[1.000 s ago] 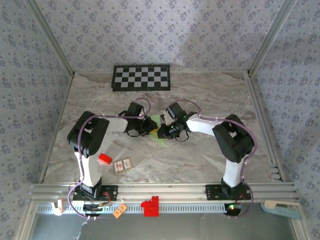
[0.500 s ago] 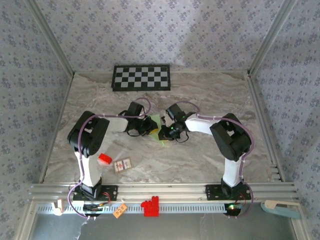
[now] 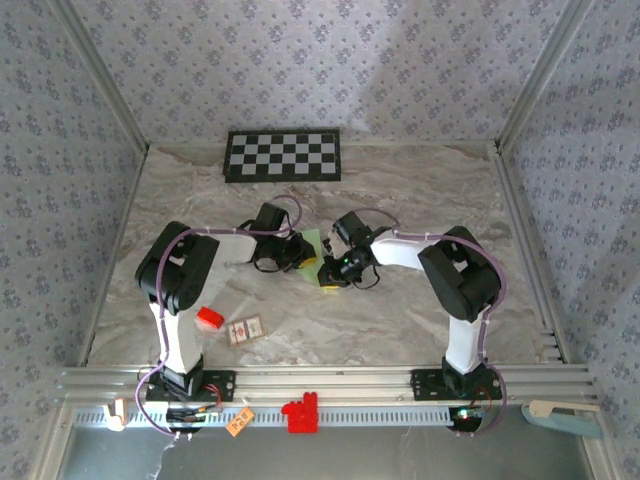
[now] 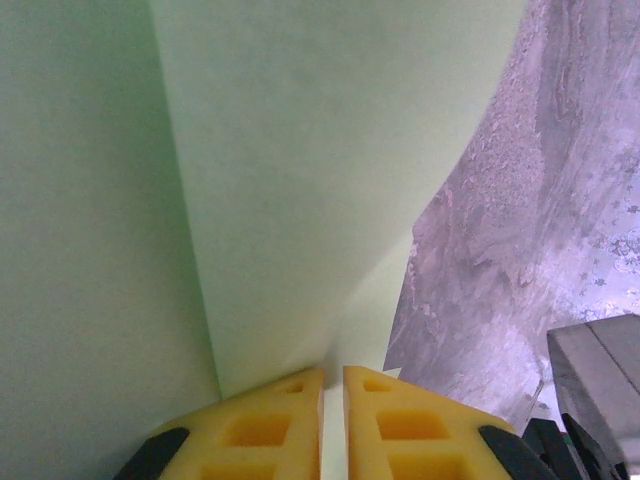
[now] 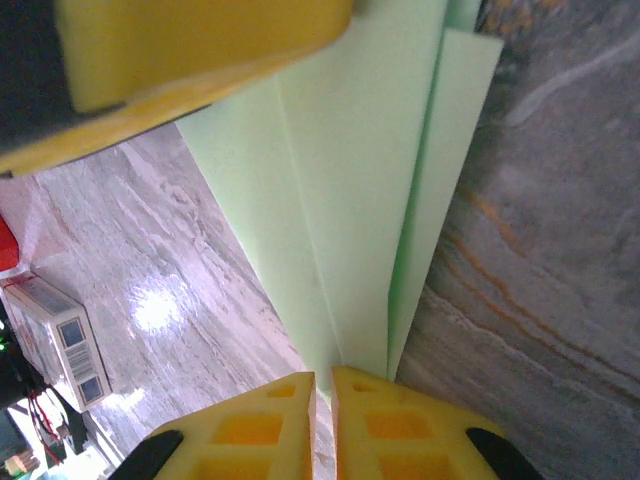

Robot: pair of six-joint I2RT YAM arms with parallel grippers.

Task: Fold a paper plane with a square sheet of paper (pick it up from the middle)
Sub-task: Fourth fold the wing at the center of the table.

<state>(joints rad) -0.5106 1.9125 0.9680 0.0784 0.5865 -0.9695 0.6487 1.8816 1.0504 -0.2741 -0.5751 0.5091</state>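
Observation:
The pale green paper [image 3: 313, 243] is folded into a slim, layered paper plane and is held just above the table's middle between my two grippers. My left gripper [image 3: 299, 257] is shut on it from the left. In the left wrist view the paper [image 4: 300, 150] rises from between the yellow fingertips of the left gripper [image 4: 333, 385]. My right gripper [image 3: 330, 272] is shut on it from the right. In the right wrist view the right gripper [image 5: 323, 385] pinches the narrow end of the creased paper [image 5: 350, 200], and a yellow left finger [image 5: 200, 40] clamps the far end.
A black-and-white checkerboard panel [image 3: 283, 155] lies at the back. A small red block [image 3: 209, 318] and a small printed card box [image 3: 245, 329] sit near the left arm's base. Patterned walls enclose three sides. A red piece [image 3: 300, 412] sits on the front rail.
My right gripper has shifted slightly toward the near edge, covering less of the paper. The left gripper has held still.

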